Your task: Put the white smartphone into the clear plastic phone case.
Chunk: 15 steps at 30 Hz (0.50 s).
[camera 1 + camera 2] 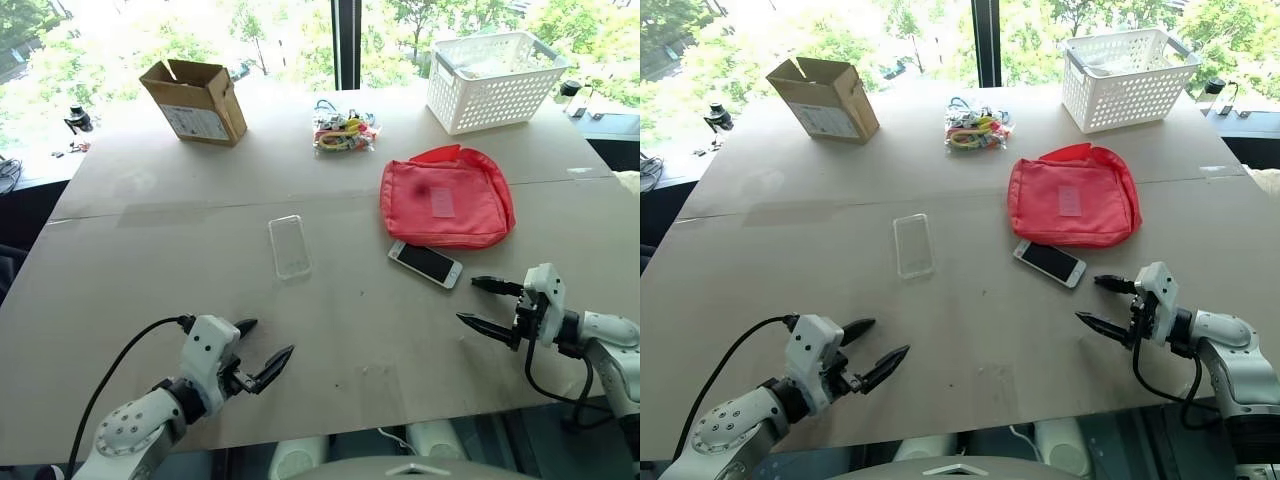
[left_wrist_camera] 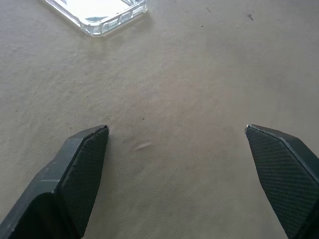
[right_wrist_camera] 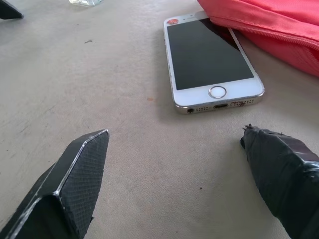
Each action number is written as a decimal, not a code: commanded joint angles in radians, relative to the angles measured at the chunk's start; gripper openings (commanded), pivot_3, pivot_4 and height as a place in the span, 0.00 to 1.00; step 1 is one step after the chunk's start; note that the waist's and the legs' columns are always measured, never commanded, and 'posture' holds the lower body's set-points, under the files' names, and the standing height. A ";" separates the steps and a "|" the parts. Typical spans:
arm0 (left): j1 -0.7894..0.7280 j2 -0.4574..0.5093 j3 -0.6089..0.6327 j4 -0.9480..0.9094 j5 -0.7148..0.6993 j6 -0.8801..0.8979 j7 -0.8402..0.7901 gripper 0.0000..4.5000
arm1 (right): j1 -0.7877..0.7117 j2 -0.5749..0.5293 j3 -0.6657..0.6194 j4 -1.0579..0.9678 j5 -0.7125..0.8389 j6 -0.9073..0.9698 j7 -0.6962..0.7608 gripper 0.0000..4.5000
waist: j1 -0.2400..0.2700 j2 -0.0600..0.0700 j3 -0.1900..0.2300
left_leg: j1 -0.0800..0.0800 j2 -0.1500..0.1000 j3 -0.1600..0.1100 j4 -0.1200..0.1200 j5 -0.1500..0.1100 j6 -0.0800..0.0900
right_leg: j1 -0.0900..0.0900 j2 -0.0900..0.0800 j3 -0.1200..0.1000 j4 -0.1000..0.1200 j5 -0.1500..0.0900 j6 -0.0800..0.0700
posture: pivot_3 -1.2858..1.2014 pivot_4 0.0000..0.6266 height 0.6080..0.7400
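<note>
Your inventory: white smartphone (image 3: 209, 57), no readable branding, mid-tabletop (image 1: 150, 260) touching red pouch (image 1: 447, 200); clear plastic phone case (image 1: 289, 246) centre; cardboard box (image 1: 195, 100) label illegible. Left claw (image 1: 260, 350), right claw (image 1: 480, 303): fingers apart, empty.

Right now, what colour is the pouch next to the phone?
The pouch is red, seen best in the left eye view.

Left gripper (image 2: 177, 132): both black fingers (image 2: 79, 169) stand spread wide apart, textured pads facing inward, with nothing between them. Beneath lies bare beige table (image 2: 189, 74), lightly speckled. Clear case (image 2: 99, 12): one rounded corner and its glossy edge are visible well ahead of the fingertips, lying flat on the table, apart from both.
</note>
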 commanded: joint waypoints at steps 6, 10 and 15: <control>-0.048 -0.009 -0.007 0.041 0.014 -0.088 -0.028 0.99 | -0.013 0.004 -0.010 0.100 -0.062 -0.213 0.034 1.00 | 0.003 0.000 0.000 | 0.000 0.000 0.000 0.000 0.000 0.000 | 0.000 0.000 0.000 0.000 0.000 0.000 | 0.52 0.24 1.00; -0.050 -0.012 -0.011 0.053 0.020 -0.105 -0.033 0.99 | -0.011 0.002 -0.007 0.130 -0.074 -0.254 0.041 1.00 | 0.004 0.000 0.000 | 0.000 -0.001 0.001 0.000 0.000 0.000 | 0.000 0.000 0.001 0.000 0.002 0.003 | 0.52 0.24 1.00; -0.048 -0.015 -0.011 0.056 0.022 -0.126 -0.038 0.99 | -0.008 0.000 -0.013 0.140 -0.070 -0.272 0.036 1.00 | 0.009 0.000 0.000 | 0.000 -0.001 0.001 0.000 0.000 0.000 | 0.000 0.000 0.001 0.000 0.002 0.003 | 0.52 0.24 1.00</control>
